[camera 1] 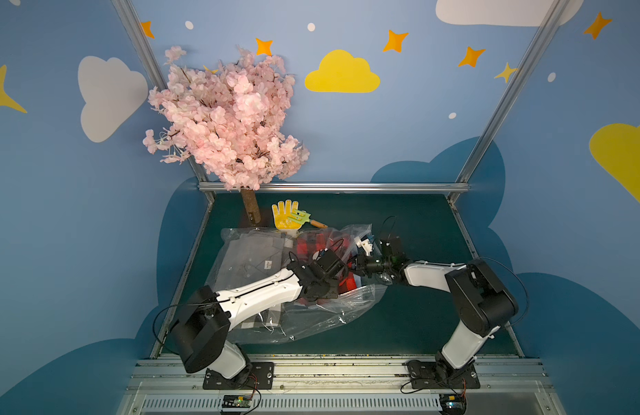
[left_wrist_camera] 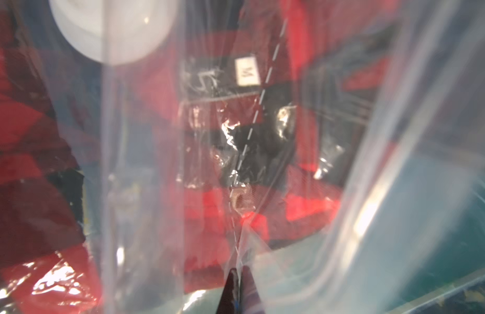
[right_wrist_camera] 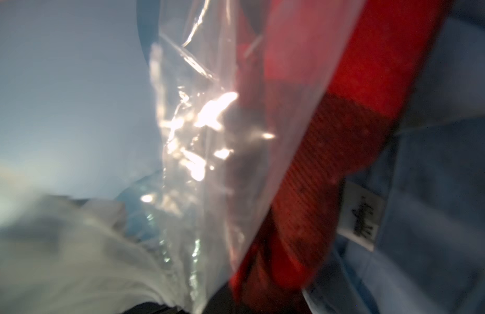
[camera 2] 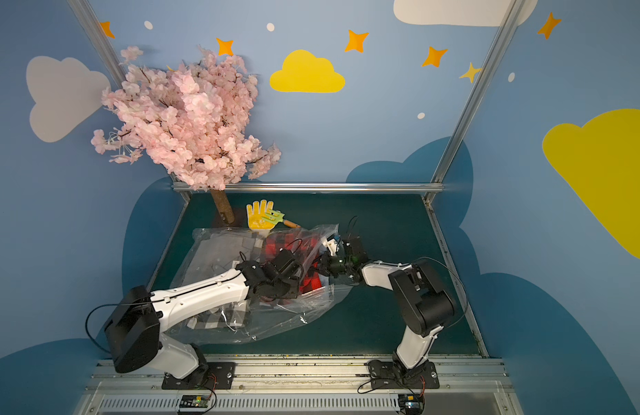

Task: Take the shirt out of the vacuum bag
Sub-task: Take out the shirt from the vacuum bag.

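Plastic of vacuum bag (camera 1: 311,316) pinched in left gripper (left_wrist_camera: 239,274), likely anchoring it; right gripper (camera 1: 352,267) closed beside shirt (camera 1: 307,244), hold unclear.

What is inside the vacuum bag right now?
A red-and-black plaid shirt and grey fabric show through the vacuum bag. The left arm covers the part between them.

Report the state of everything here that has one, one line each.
vacuum bag, crumpled, part of it pulled up.
red plaid shirt, bunched inside the bag.
grey shirt, folded flat under the plastic.
left gripper, shut on the bag's film.
right gripper, shut; what it holds is unclear.
yellow glove, lying flat.
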You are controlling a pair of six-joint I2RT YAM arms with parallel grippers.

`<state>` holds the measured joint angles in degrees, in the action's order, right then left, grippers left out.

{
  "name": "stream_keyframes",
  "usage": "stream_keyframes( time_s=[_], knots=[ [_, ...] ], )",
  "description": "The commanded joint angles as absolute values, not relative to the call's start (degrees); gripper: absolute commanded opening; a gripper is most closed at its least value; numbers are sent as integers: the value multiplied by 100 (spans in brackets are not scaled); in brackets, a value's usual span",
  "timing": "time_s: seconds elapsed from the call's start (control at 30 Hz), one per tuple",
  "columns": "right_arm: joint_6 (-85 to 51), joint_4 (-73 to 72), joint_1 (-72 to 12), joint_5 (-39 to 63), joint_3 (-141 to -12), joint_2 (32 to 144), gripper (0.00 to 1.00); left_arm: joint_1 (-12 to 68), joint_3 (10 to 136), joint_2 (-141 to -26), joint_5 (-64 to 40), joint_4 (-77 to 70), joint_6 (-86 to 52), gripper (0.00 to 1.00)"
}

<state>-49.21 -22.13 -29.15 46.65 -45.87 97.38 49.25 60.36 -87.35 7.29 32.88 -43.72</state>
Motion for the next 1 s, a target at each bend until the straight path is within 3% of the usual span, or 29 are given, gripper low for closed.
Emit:
stream_keyframes(
  time_s=[0.0, 0.3, 0.77, 0.97],
  knots=[
    [-4729, -1793, -2939, 4582, -4428, 9193, 0, 4819, 6135, -8816, 695, 3295, -4261, 7],
    [-4245, -364, -2920, 4202, -4527, 8542, 0, 4775, 6259, -9002, 703, 3294, -4219, 7],
    [-4240, 59, -2829, 4415, -5419, 8802, 0, 4760, 5946, -8987, 590, 3127, -4051, 6],
    [-4149, 579, -2770, 4170, -5689, 8942, 14, 4821, 5724, -9073, 517, 2889, -4122, 5]
  ],
)
